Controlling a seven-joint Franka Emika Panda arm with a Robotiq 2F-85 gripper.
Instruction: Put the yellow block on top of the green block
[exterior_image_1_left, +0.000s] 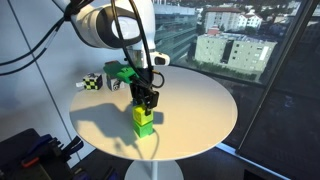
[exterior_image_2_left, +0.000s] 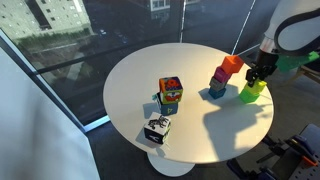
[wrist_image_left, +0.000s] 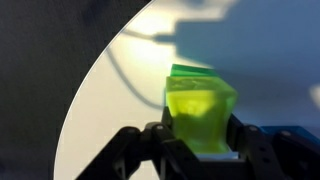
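Currently the small yellow-lime plastic cube (wrist_image_left: 203, 115) is pinched between two black fingers of the hand (exterior_image_1_left: 146, 100), which is clamped on it. It sits directly over the small bright green cube (exterior_image_1_left: 145, 128). In the wrist view, green peeks out past yellow's far edge, so the faces look slightly offset. Can't tell whether yellow rests on green or hangs just above it.

Risks, my read:
- Release with that offset: yellow could tip or slide off.
- Release above contact: the drop could bounce it off.
- Pressing down harder: green could skid on the smooth round white bench (exterior_image_2_left: 130, 80).
- Uneven opening, or a finger dragging on retreat: yellow could get pulled off.
- The pair stands near the bench rim, so a tumble could go overboard.

Count:
- One yellow-lime cube, one green cube, one hand.
- Near them, four cubes clustered: orange cube (exterior_image_2_left: 232, 63), magenta cube (exterior_image_2_left: 221, 75), grey cube, blue cube (exterior_image_2_left: 215, 90).
- Well apart: two multicoloured patterned blocks (exterior_image_2_left: 170, 93), stacked.
- One black-and-white checkered cube (exterior_image_2_left: 157, 128).
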